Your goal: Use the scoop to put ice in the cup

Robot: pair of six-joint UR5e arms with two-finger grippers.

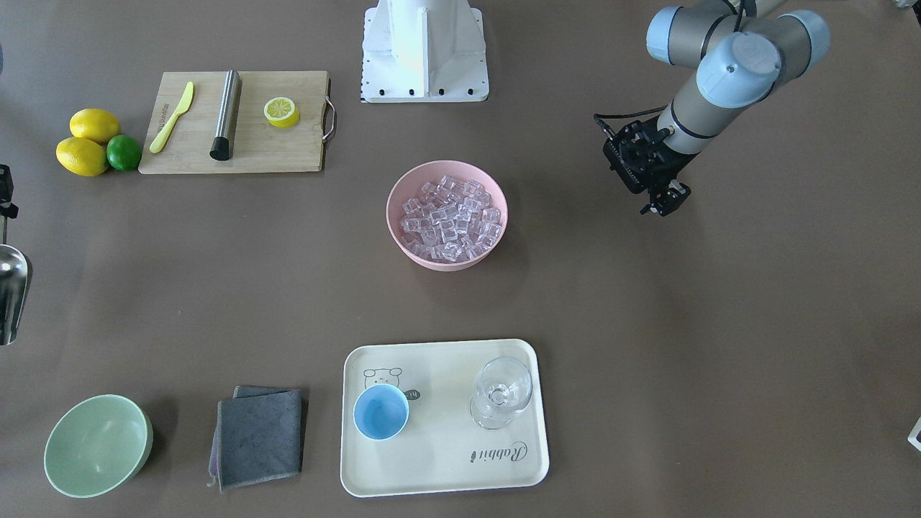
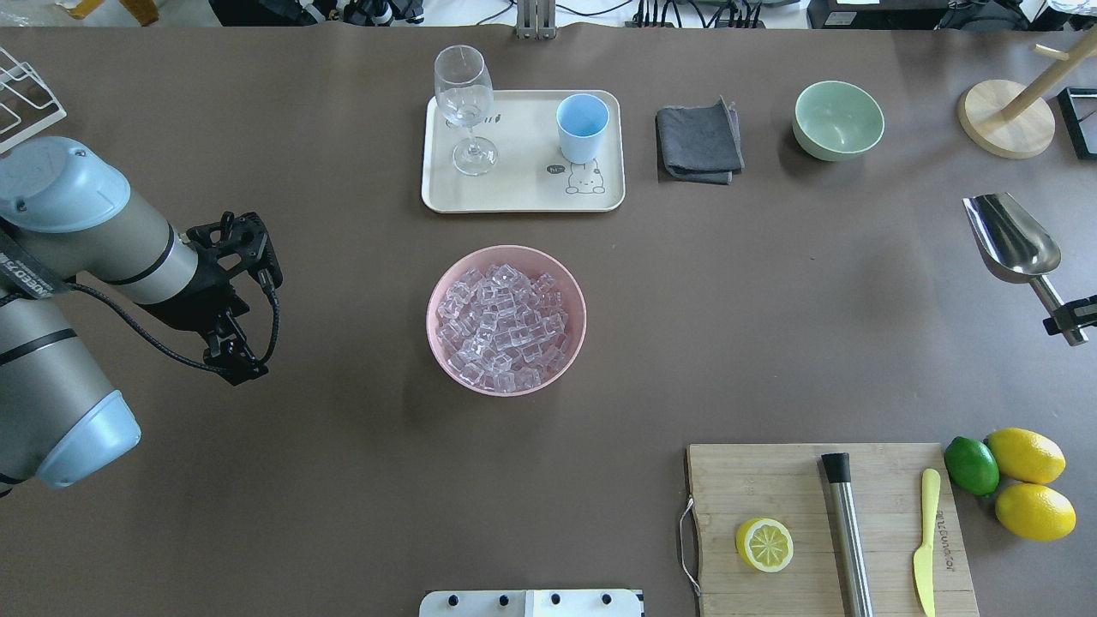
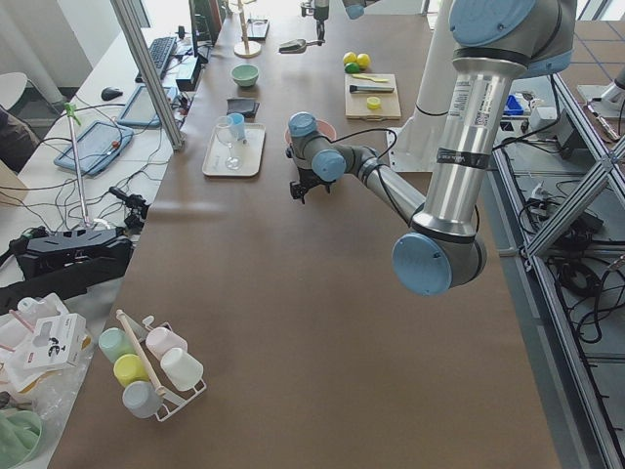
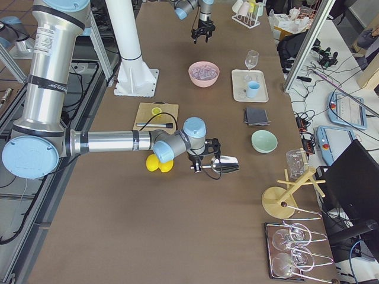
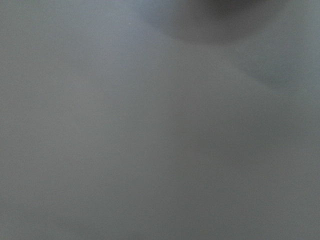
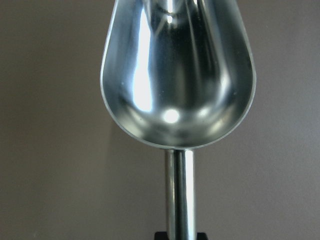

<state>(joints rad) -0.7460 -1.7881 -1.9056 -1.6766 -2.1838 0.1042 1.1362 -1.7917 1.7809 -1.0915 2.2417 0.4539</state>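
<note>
Pink bowl (image 2: 506, 387) holds ice (image 2: 504, 326) near tray (image 2: 523, 193) with cup (image 2: 583, 128).

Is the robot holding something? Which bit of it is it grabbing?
Yes. The right gripper holds the scoop by the end of its thin handle; the scoop is empty. The left gripper holds nothing.
</note>
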